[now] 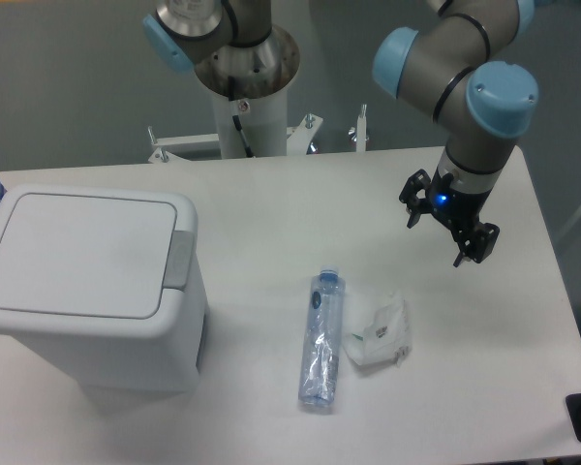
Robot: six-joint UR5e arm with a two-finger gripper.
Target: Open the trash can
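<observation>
One trash can (87,286), one bottle (321,339), one wrapper (378,332).

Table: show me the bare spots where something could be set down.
Bare: the table strip behind the trash can and bottle; the right side past the crumpled wrapper, under the gripper. Crowded: front centre, bottle and wrapper close together.

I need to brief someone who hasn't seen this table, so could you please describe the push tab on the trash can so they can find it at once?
Start at the big white trash can on the left of the table. Its flat lid faces up, and the push tab sits at the lid's right edge, on the side facing the bottle. It is a small light-grey rectangle, the only grey part on the white bin.
</observation>
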